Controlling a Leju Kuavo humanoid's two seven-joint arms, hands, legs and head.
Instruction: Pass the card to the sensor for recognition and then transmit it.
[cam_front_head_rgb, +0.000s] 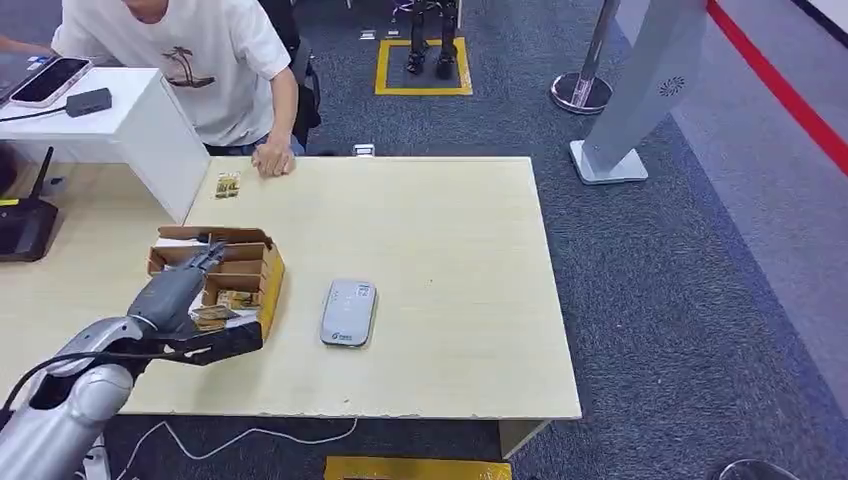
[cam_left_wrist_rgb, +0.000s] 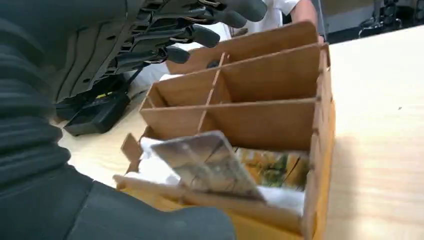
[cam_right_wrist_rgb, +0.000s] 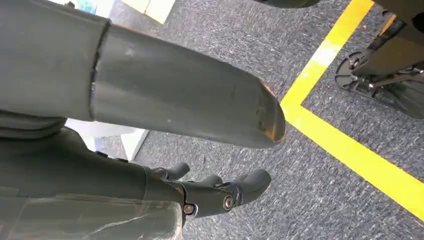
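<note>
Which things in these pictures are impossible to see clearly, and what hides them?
- Left hand, head view: whether it grips a card is unsure; the hand covers the box compartment.
- Card print, left wrist view: blurred.
- Sensor markings, head view: too small.
- Person, head view: cut off by the top edge.
- Right hand, right wrist view: thumb hides part.

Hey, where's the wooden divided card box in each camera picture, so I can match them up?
Head view: the wooden card box sits on the table's left part, under the left hand.
Left wrist view: the box is mid-frame, dividers visible, a card tilted in its near compartment.
Right wrist view: not in it; carpet floor.
Shared landmark: the light wooden table.
</note>
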